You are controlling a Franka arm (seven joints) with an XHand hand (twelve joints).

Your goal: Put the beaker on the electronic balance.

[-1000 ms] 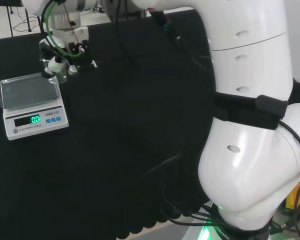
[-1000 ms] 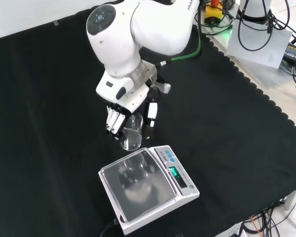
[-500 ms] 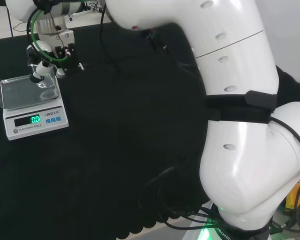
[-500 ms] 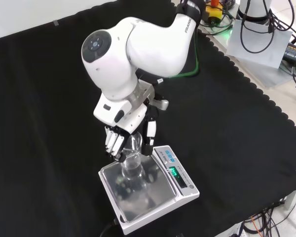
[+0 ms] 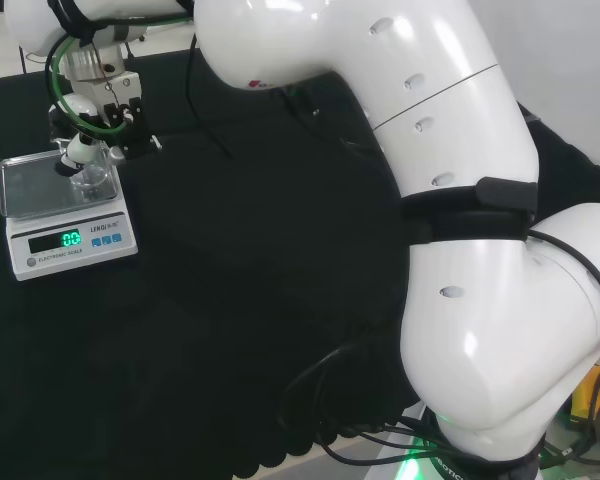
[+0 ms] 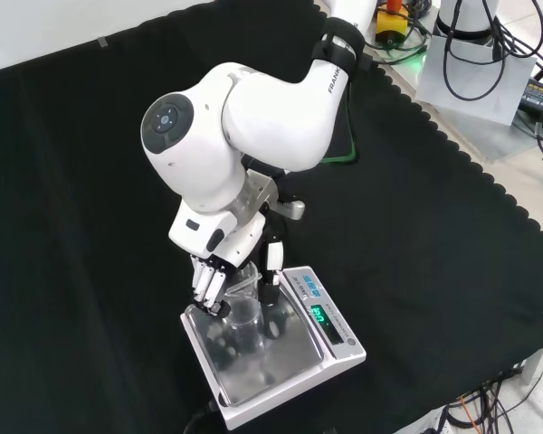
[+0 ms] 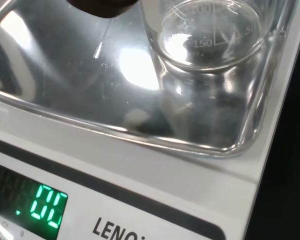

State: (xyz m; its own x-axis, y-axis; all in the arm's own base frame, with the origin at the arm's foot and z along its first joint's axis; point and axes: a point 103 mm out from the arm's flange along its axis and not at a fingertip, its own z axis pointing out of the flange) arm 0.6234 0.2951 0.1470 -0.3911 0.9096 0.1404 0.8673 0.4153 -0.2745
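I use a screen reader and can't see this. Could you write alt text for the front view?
The hand holds a clear beaker over the steel pan of an electronic balance, fingers curled round it. The white arm reaches in from above, over black cloth.

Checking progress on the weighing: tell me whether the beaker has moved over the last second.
Yes. In the front view the beaker, held in the robot hand, has moved from the cloth beyond the electronic balance to above its pan.
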